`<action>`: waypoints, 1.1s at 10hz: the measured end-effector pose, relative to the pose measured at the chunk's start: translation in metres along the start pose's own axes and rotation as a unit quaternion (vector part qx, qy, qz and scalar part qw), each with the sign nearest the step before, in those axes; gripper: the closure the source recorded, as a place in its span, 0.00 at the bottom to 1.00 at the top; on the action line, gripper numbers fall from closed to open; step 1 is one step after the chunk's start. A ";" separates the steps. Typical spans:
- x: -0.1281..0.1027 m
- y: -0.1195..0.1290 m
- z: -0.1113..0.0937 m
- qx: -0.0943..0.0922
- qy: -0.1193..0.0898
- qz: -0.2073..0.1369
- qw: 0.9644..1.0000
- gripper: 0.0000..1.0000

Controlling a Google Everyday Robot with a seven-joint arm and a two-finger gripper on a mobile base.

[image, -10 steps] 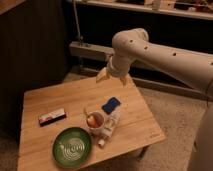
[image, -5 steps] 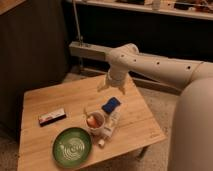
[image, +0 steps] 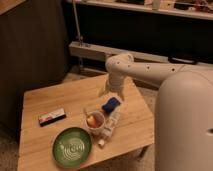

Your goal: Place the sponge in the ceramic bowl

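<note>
Came almost straight down since a second earlier, when raised higher over about the same spot: gripper at the end of the white arm, now low and just above the sponge. Spread wide, not closed on anything. Could not tell whether touching the sponge or merely hovering over it. Found the sponge, blue, lying on the wooden table right of centre, unmoved from the earlier views and well apart from the ceramic bowl. Saw the bowl, green with pale spiral lines inside, sitting at the near edge toward the left. Noted a white mug with orange contents between sponge and bowl, near the bowl's rim, and a pale elongated item lying slantwise against the mug's right side, near the sponge. Noted also a flat dark box with a red-white label lying left of the mug, apart from everything else.
</note>
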 end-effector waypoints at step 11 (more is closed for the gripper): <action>0.006 0.003 0.072 0.000 0.021 0.025 0.999 0.20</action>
